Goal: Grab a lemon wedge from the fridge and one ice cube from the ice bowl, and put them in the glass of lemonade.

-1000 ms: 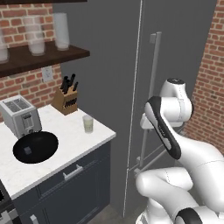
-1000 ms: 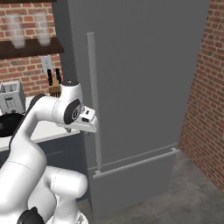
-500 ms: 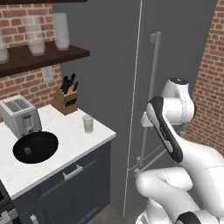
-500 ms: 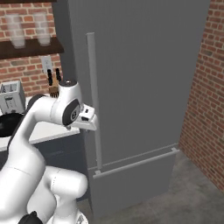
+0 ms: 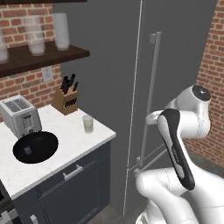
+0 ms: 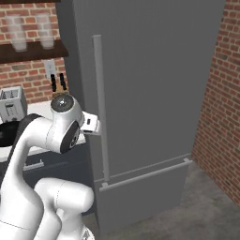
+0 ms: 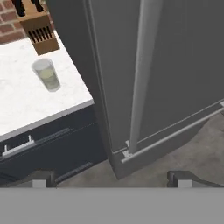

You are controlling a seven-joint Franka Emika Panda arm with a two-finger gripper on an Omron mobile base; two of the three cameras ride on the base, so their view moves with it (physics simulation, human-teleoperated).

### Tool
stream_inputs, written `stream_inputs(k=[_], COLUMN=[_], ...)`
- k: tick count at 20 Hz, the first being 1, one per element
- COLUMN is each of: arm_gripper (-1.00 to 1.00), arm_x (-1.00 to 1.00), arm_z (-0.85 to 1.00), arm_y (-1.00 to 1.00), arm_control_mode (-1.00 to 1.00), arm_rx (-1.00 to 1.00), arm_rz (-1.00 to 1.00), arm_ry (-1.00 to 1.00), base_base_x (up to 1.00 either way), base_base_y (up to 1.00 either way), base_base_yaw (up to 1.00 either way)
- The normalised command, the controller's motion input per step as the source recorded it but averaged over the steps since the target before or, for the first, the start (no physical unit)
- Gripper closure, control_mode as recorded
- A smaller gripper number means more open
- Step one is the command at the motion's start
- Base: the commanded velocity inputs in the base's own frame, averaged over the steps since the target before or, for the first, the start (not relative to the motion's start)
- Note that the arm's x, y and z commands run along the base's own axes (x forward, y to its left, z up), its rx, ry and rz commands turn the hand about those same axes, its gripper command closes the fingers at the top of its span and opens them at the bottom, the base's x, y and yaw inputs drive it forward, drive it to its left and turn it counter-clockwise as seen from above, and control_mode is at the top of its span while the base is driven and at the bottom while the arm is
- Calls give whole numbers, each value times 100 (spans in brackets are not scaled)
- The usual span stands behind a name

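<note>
My gripper [image 6: 99, 127] has drawn back from the fridge [image 6: 154, 84] handle [image 6: 101, 108] since a second ago. The hand view looks down that bar; the left base view gives me the ice bowl [image 5: 35, 147] and glass of lemonade [image 5: 88, 124] on the counter [image 5: 65, 148]. Jaws wide apart, holding nothing; door closed.

The arm [image 5: 175, 144] is glossy white, built of thick rounded links that bulge like smooth shells. Its joints are dark: a long black band runs down the side of one link in the left base view, and a round grey-black cap with a small pale dot closes the top joint. In the right base view the same cap sits on a white ball-like joint beside a dark disc. The pincer [image 7: 111, 177] has two small dark grey finger tips.
</note>
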Motion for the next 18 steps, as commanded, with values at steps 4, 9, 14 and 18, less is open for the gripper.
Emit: stream_inputs(k=[4, 9, 14, 18], arm_gripper=[-100, -100, -100, -100], arm_x=[18, 28, 74, 86], arm_z=[89, 100, 82, -7], arm_y=[6, -1, -17, -24], arm_control_mode=[-100, -100, -100, -100], arm_rx=[0, -8, -1, 0], arm_rz=[0, 1, 8, 13], arm_ry=[-34, -14, 3, 10], base_base_x=[0, 0, 0, 0], base_base_y=[0, 0, 0, 0], base_base_yaw=[0, 0, 0, 0])
